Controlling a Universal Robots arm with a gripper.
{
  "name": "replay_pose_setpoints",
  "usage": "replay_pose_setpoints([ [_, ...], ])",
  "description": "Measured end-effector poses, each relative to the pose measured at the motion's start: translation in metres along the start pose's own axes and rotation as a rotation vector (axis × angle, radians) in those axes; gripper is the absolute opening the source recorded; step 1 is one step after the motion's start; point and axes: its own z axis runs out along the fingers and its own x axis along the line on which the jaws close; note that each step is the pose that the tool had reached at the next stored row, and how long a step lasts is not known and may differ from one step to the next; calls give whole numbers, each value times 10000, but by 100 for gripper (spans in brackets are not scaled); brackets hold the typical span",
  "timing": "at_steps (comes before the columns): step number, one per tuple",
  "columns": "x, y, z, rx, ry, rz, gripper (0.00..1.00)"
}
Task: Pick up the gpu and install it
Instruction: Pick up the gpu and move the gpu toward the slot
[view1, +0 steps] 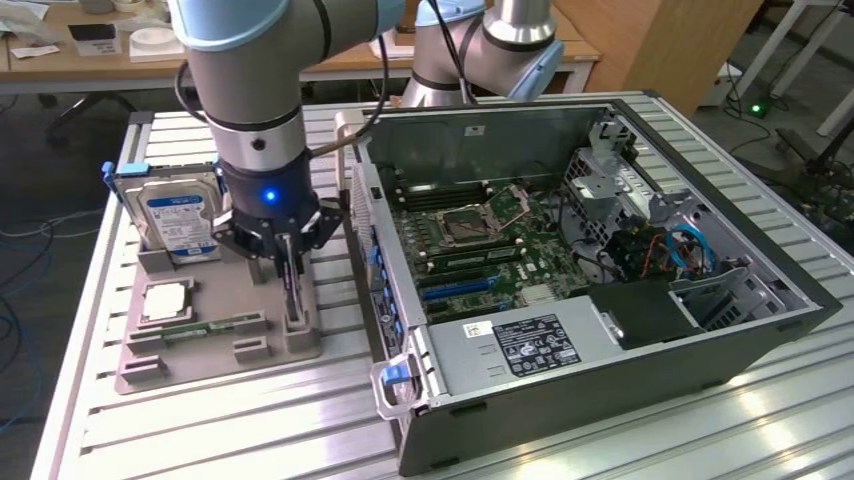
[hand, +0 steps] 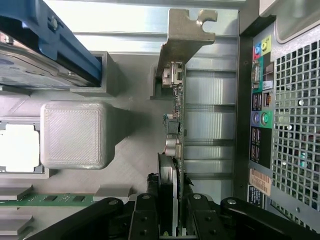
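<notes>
Silver-grey arm (view1: 247, 60), pale-blue joint caps, black tool (view1: 290, 282) (small blue light), seemingly cabled.

- I work in a robotics lab, or a workshop much like one.
- My bench (view1: 240, 430) is a table of slatted aluminium profiles.
- An open computer case (view1: 747, 330) lies on it with its motherboard (view1: 481, 250) bared.
- A grey moulded holder (view1: 200, 365) keeps loose parts: a hard drive (view1: 180, 220), a memory stick (view1: 214, 327), the gpu (hand: 177, 130).
- A second robot arm (view1: 494, 45) stands behind the case.
- Cluttered wooden desks (view1: 80, 65) line the back, and cables (view1: 27, 235) trail over the floor.
</notes>
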Motion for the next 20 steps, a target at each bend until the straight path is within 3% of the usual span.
replay_pose_setpoints([
  [20, -6, 13, -285, -16, 0, 0, 27],
])
